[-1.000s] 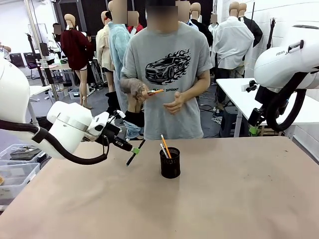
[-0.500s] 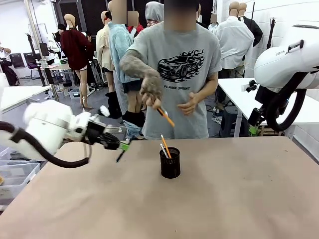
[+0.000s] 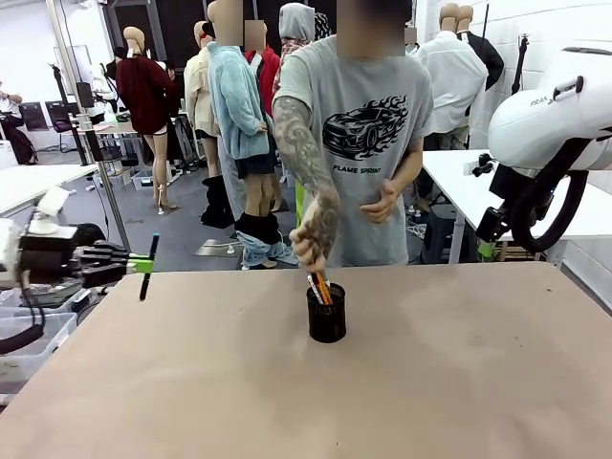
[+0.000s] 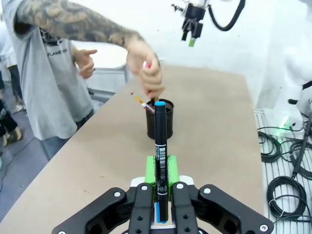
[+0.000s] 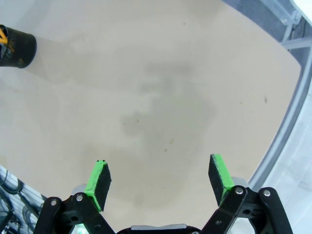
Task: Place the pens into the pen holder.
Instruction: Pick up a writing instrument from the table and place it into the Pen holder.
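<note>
Left tool: nearest us, our left tool (image 4: 161, 195) is clamped tight on the dark pen (image 4: 161, 161), blue tip pointing away, gripped near the middle of the barrel so about half its length stands free for dropping in.
Left tool position: we hold it off the desk's (image 3: 430, 382) left edge, pen (image 3: 149, 268) hanging near upright, well apart from the holder, we judge to leave the person room.
Right tool: our right tool (image 5: 158, 183) hangs wide open over bare desk, gripping nothing.
Pen holder: mid-desk, the black mesh pen holder (image 3: 326, 314) stands upright.
Person's hand: the hand (image 3: 314, 239) sits right above the holder, feeding in an orange pen (image 3: 323, 287).
</note>
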Controlling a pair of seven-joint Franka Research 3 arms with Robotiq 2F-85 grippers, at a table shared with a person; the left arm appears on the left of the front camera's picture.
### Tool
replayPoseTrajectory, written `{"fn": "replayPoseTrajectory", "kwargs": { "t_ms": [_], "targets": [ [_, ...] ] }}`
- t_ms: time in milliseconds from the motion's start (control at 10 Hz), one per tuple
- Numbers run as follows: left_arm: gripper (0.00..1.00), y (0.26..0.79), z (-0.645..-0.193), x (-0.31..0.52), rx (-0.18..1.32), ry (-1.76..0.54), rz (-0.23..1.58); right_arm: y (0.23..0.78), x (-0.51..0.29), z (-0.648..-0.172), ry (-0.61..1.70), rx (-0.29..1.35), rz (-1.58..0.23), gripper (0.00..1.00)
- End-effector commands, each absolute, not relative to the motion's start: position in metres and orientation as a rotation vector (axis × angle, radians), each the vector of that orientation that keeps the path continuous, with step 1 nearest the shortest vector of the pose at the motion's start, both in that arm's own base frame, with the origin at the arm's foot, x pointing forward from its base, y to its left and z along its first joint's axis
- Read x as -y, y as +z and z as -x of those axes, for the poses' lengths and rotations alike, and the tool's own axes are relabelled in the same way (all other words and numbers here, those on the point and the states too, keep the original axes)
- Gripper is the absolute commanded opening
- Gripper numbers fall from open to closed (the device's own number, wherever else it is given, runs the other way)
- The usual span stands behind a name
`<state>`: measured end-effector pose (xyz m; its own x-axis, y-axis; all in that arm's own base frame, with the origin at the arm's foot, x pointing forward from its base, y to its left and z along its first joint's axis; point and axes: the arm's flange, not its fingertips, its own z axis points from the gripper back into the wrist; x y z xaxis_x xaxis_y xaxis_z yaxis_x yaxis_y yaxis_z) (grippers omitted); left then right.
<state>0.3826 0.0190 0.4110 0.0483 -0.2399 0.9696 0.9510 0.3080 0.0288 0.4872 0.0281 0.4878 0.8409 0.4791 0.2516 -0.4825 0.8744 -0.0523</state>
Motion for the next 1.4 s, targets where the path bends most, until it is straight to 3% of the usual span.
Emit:
{"fn": "replayPoseTrajectory", "kwargs": {
  "t_ms": [0, 300, 500, 900, 1000, 1100, 1300],
  "targets": [
    [0.00, 0.400, -0.386, -0.022, 1.184, -1.101, 0.887, 0.487, -0.029, -0.487, 0.507, 0.261, 0.002, 1.00],
    [0.00, 0.404, -0.391, 0.012, 1.264, -1.079, 0.986, 0.487, -0.029, -0.487, 0.507, 0.261, 0.002, 1.00],
    [0.00, 0.406, -0.403, 0.056, 1.232, -1.131, 1.088, 0.487, -0.029, -0.487, 0.507, 0.261, 0.002, 1.00],
    [0.00, 0.413, -0.426, 0.146, 1.260, -1.025, 1.048, 0.487, -0.029, -0.487, 0.507, 0.261, 0.002, 1.00],
    [0.00, 0.416, -0.426, 0.162, 1.191, -0.958, 0.872, 0.487, -0.029, -0.487, 0.507, 0.261, 0.002, 1.00],
    [0.00, 0.412, -0.416, 0.133, 1.236, -1.081, 1.066, 0.487, -0.029, -0.487, 0.507, 0.261, 0.002, 1.00],
    [0.00, 0.412, -0.422, 0.152, 1.224, -1.044, 0.990, 0.487, -0.029, -0.487, 0.507, 0.261, 0.002, 1.00]
  ]
}}
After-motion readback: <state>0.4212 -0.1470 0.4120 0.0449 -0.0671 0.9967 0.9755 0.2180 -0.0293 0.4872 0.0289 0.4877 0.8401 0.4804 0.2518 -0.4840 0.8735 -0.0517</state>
